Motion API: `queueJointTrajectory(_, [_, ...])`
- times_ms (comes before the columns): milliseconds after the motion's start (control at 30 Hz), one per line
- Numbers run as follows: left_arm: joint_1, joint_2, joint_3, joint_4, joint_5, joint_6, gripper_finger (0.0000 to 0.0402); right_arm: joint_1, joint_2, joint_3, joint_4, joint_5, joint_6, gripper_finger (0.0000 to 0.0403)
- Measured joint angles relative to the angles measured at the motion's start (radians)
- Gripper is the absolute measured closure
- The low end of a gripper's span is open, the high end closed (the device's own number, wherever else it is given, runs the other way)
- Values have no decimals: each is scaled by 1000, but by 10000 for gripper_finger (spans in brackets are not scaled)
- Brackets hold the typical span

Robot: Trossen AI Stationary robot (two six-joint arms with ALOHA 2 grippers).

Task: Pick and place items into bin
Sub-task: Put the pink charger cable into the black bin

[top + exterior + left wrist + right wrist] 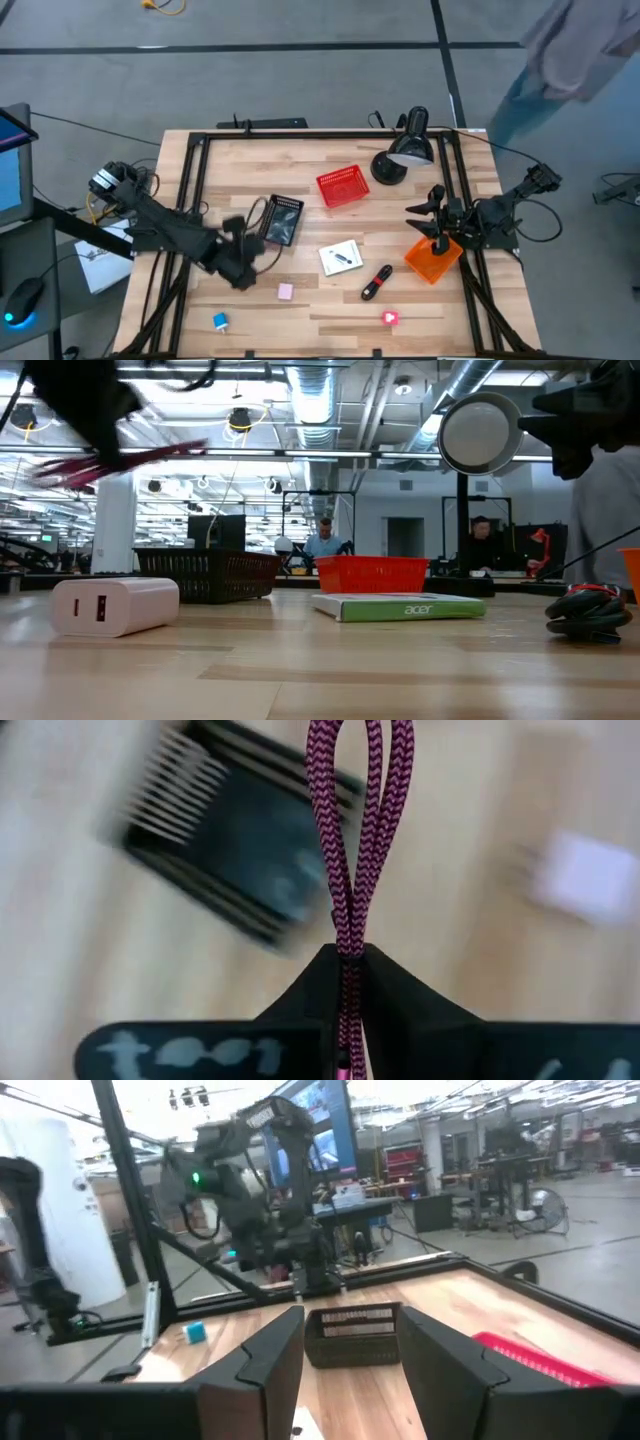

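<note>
My left gripper point(347, 958) is shut on the maroon braided cord point(350, 830). It hangs above the table just near-left of the black mesh bin point(282, 220); in the low view it is a blur at top left, with the cord point(120, 460) streaming from it. My right gripper point(350, 1330) is open and empty, raised over the orange bin point(433, 258) at the table's right. Resting flat on the wood are the white card with a black piece point(340, 257), the coiled black cable with a red tie point(376, 283), the pink block point(286, 291), the blue cube point(220, 321) and the red-pink piece point(390, 318). My left gripper pinches the maroon cord between its two fingers at a doubled stretch point(347, 935), so two strands run side by side through the fingers. A narrow loop point(355, 760) sticks out past the fingertips. The cord is lifted clear of the table.
A red basket point(340, 187) and a black desk lamp point(405, 150) stand toward the far edge. Black frame rails point(195, 200) run along the table's sides. A person point(570, 50) stands beyond the far right corner. Bare wood lies between the loose items.
</note>
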Motion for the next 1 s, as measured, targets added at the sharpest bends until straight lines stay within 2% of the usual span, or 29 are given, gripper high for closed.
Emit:
queueJointTrajectory(67, [69,0,40,-33,-65,9,397,0,0,0,0,12,1,248])
queueJointTrajectory(133, [162,0,62,-13,-50,62,396,0,0,0,0,22,1,248])
queueJointTrajectory(300, [395,11,26,193,190,219,395,0,0,0,-8,25,1,248])
queueJointTrajectory(467, [526,32,-54,245,344,245,394,0,0,0,-1,25,119,248])
queueJointTrajectory(600, [574,44,-98,284,393,131,394,0,0,0,-9,25,149,248])
queueJointTrajectory(833, [576,79,-108,443,505,23,394,0,1,0,-41,25,125,248])
queueJointTrajectory(1000, [584,116,-108,430,472,1,390,0,1,0,-43,25,149,248])
